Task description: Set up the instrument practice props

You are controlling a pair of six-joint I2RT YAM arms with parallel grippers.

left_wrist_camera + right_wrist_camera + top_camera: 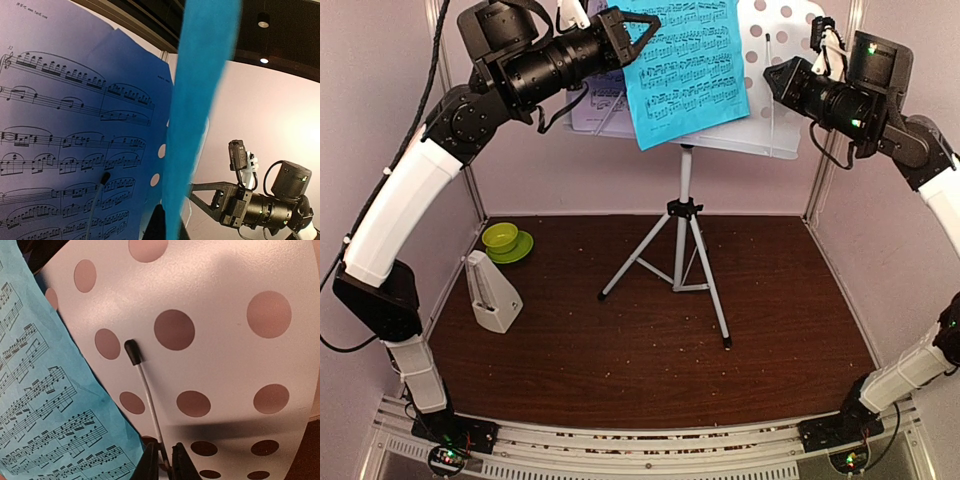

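Observation:
The white perforated music stand stands on its silver tripod at the back of the table. My left gripper is shut on the left edge of the cyan sheet-music page and holds it against the stand. In the left wrist view the cyan page runs edge-on between the fingers of my left gripper. The lilac page lies on the stand behind it. My right gripper is closing around the stand's wire page holder. The white metronome stands at the left.
A lime-green bowl sits on a saucer at the back left, near the metronome. The tripod legs spread across the middle of the dark wood table. Pale walls enclose the back and both sides.

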